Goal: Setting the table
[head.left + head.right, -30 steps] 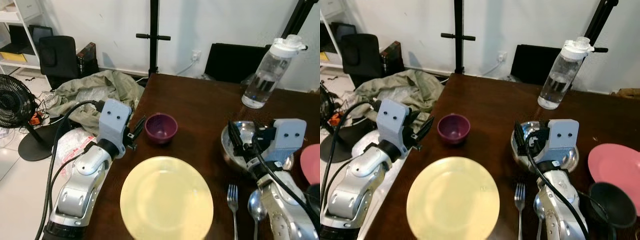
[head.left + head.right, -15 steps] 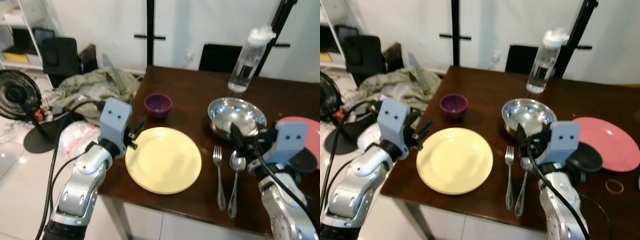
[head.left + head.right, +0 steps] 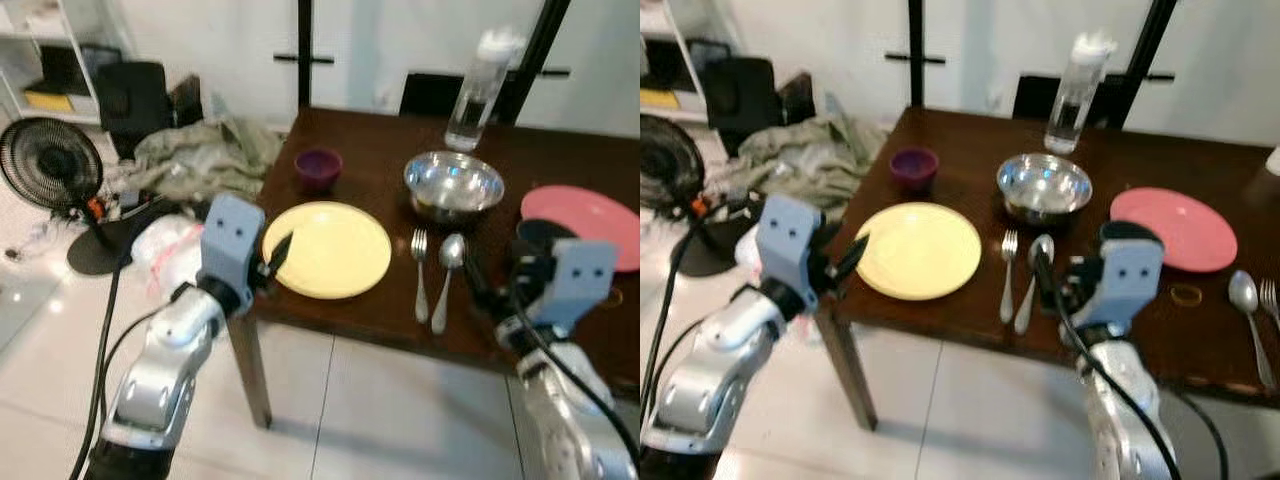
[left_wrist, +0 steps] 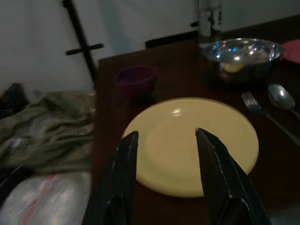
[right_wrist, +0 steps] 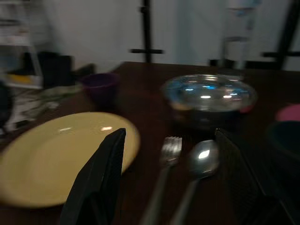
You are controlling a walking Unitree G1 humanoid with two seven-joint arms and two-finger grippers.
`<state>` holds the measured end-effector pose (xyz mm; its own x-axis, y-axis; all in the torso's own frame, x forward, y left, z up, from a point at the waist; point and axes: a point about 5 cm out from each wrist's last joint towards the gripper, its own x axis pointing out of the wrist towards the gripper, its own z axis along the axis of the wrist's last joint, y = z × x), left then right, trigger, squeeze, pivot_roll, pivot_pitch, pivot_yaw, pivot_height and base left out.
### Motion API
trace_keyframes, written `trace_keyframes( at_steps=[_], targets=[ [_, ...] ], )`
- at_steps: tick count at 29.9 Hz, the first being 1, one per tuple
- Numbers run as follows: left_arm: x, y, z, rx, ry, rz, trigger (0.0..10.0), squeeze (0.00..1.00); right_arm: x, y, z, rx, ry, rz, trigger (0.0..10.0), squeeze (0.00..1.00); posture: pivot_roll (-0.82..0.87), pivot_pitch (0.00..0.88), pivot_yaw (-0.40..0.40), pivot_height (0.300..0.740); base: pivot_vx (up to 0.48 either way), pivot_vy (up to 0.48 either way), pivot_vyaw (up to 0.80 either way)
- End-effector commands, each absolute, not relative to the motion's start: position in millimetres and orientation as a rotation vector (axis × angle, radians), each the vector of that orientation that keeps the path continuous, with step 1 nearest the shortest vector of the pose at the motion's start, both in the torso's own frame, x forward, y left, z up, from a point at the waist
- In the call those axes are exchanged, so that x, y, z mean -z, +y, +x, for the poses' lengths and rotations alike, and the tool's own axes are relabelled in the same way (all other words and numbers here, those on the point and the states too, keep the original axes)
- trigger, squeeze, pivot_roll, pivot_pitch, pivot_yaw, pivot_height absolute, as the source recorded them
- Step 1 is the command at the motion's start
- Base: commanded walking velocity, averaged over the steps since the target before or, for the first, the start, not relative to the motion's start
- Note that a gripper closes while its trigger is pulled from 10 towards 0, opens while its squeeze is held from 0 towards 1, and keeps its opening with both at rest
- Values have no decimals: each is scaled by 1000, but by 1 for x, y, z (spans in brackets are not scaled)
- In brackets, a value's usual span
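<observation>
Tabletop (image 3: 960, 150), dark wood: yellow plate (image 3: 918, 249) near front left edge; purple bowl (image 3: 913, 166) behind it. Fork (image 3: 1007, 275) and spoon (image 3: 1030, 280) side by side, right of plate. Steel bowl (image 3: 1044, 186) behind cutlery; bottle (image 3: 1071, 93) at rear. Pink plate (image 3: 1174, 227) to right; second spoon (image 3: 1250, 318) at far right.
Left end effector (image 4: 165, 154): open, empty, off front left corner.
Right end effector (image 5: 168, 178): open, empty, before front edge.

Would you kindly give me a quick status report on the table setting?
Left gripper open, empty, facing yellow plate. Right gripper open, empty, facing fork and spoon. Nothing between grippers and table.
</observation>
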<state>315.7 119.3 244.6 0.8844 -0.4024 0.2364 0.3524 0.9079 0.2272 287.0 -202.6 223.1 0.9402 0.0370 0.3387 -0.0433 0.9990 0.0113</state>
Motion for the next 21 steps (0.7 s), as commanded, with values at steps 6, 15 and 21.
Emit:
trace_keyframes(
  at_steps=[6,15,21],
  targets=[
    [-238,120,315,394,-262,177,10000,0,-221,-203,285,-37,-341,21,10000,0,65,130,100,740,-45,0,0],
    [-238,120,315,391,-250,170,10000,0,-220,-203,285,-37,-339,22,10000,0,65,130,100,740,0,0,0],
    [-237,120,316,387,-243,165,10000,0,-220,-203,285,-37,-339,21,10000,0,66,131,98,740,0,0,0]
  ],
)
